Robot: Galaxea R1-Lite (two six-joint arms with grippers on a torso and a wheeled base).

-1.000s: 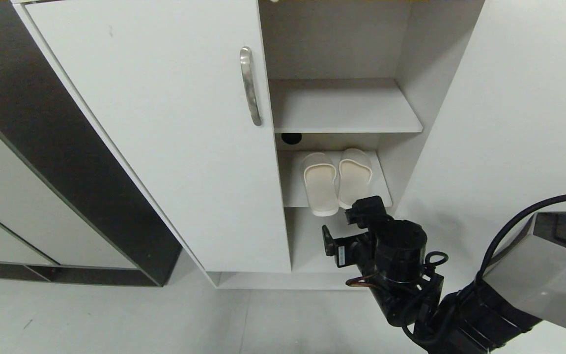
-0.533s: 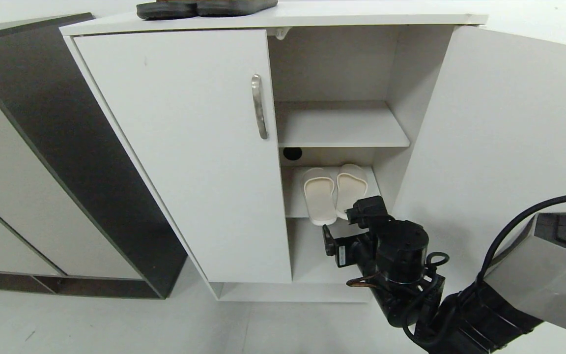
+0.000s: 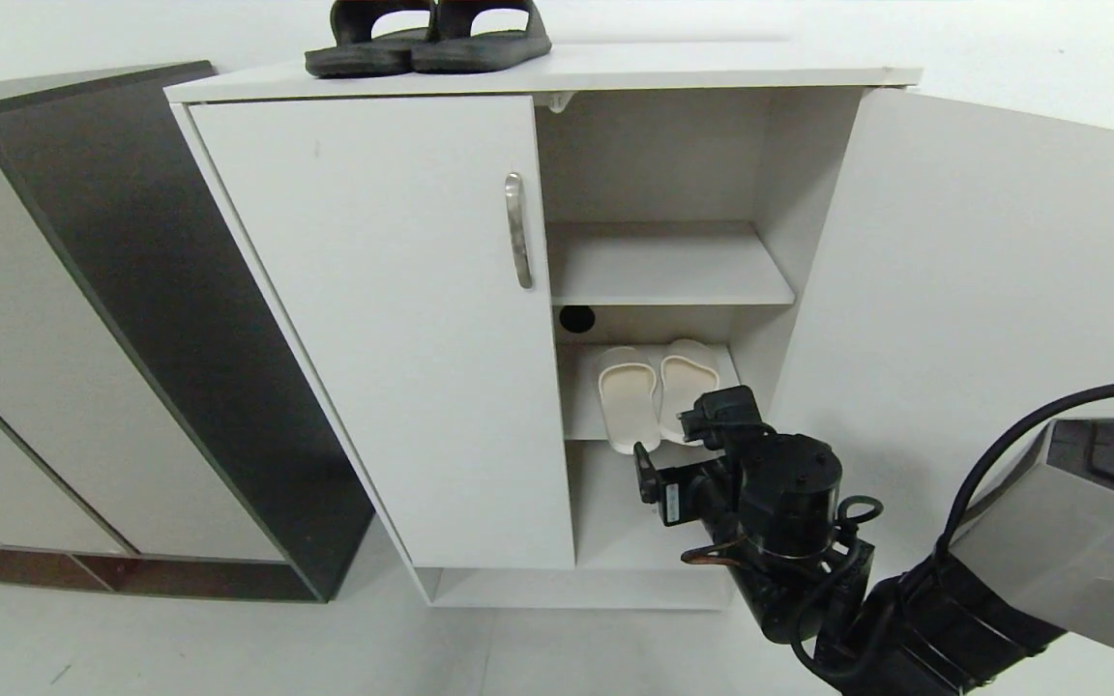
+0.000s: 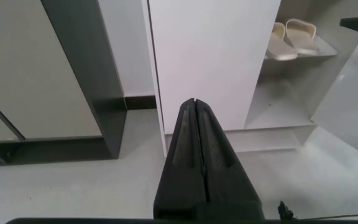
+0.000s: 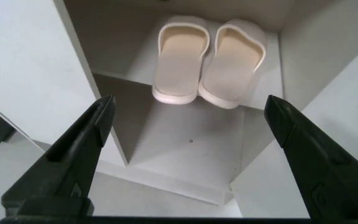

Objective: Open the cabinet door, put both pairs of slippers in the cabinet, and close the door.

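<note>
You face a white cabinet (image 3: 373, 319) on a pale grey floor (image 3: 180, 638), with a dark-sided unit (image 3: 180, 319) just beside its left. There are two pairs of slippers: cream slippers (image 3: 657, 389) on the cabinet's lower shelf, black slippers (image 3: 426, 39) on its top. Its right door (image 3: 982, 290) stands open. Your right gripper (image 5: 190, 109), before the opening, is spread wide and empty. Your left gripper (image 4: 194, 102) is pressed closed on nothing.

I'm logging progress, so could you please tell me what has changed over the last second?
Only the head camera moved, bringing the black slippers on the cabinet top into view. The cream slippers stayed inside, and the right gripper stayed open before them.
</note>
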